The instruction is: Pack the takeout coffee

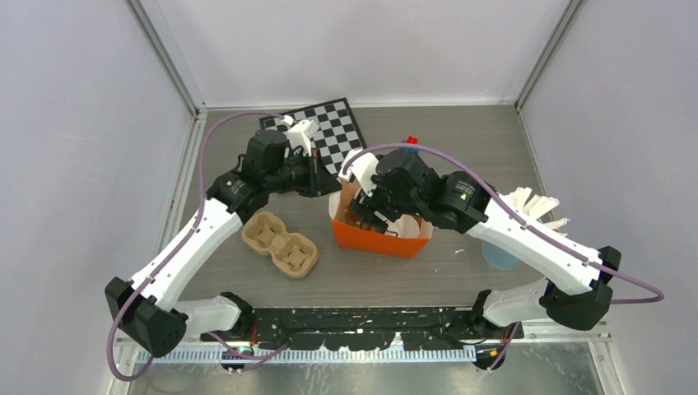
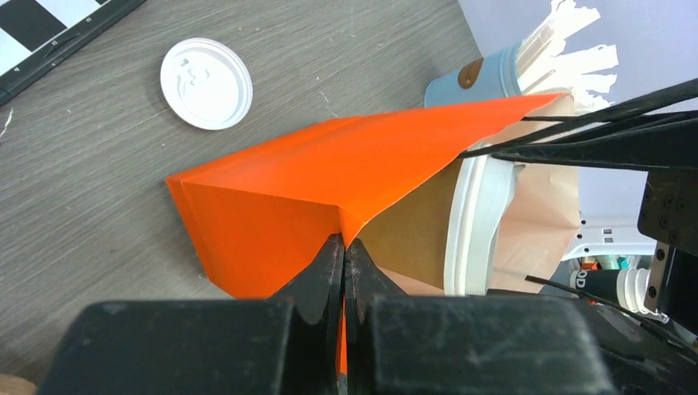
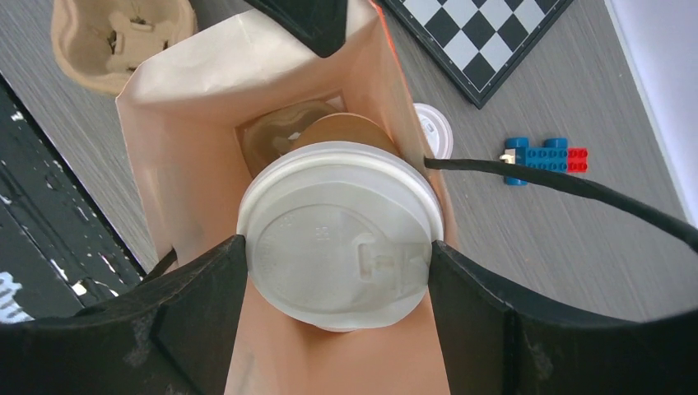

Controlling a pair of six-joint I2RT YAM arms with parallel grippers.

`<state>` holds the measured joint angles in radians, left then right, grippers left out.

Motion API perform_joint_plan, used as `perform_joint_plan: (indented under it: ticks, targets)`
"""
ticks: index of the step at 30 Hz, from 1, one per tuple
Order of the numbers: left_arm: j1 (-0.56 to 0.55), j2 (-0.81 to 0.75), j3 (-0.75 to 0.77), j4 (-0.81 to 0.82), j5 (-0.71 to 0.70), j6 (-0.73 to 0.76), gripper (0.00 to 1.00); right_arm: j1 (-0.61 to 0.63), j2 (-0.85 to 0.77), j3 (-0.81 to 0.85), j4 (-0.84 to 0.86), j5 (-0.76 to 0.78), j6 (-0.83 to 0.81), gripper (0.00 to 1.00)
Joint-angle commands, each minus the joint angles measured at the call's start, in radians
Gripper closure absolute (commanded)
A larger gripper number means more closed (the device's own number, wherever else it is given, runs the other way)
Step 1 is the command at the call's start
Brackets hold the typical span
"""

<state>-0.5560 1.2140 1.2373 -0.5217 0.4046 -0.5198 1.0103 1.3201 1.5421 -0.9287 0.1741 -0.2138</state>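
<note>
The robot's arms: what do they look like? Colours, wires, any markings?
The left arm and right arm have smooth white shells between chunky black joints. A purple cable loops loosely along each. The left gripper and right gripper each end in two matte black fingers, scuffed, tapering. A small round label sits on one black joint of the right arm.

Grey wood-grain desk point(image 1: 486, 140), boxed in by plain pale walls point(image 1: 354, 41) along the left, top and right of the frame. Bare aluminium posts point(image 1: 162, 51) run up the upper-left and upper-right corners. Lighting's soft and pretty even all over.
</note>
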Motion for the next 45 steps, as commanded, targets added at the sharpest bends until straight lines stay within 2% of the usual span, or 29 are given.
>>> perform_joint_plan:
  ticks: [1,4,8,15,18,25,32,38,45]
  targets:
    - [-0.002,-0.082,-0.079,0.183,0.016,-0.013,1.00,0.039,-0.028,-0.036,0.063,0.045,-0.085,0.25]
    - [-0.002,-0.115,-0.135,0.243,0.006,-0.015,1.00,0.062,-0.036,-0.079,0.074,0.038,-0.105,0.26]
    - [-0.002,-0.122,-0.142,0.230,0.023,-0.010,1.00,0.084,-0.071,-0.164,0.141,0.045,-0.131,0.26]
    - [-0.001,-0.166,-0.184,0.248,0.076,0.031,0.92,0.086,-0.118,-0.281,0.253,-0.010,-0.220,0.26]
    - [-0.001,-0.185,-0.179,0.206,0.069,0.041,0.86,0.086,-0.131,-0.321,0.280,-0.023,-0.260,0.26]
    - [-0.001,-0.224,-0.151,0.044,0.057,0.035,0.64,0.088,-0.140,-0.336,0.265,-0.026,-0.287,0.26]
    - [-0.001,-0.289,-0.159,-0.105,0.067,-0.003,0.53,0.124,-0.179,-0.393,0.259,0.006,-0.286,0.27]
    - [-0.001,-0.295,-0.165,-0.145,0.109,-0.041,0.51,0.160,-0.193,-0.421,0.266,0.053,-0.288,0.27]
    - [0.000,-0.271,-0.158,-0.090,0.121,-0.046,0.51,0.173,-0.188,-0.439,0.278,0.076,-0.310,0.27]
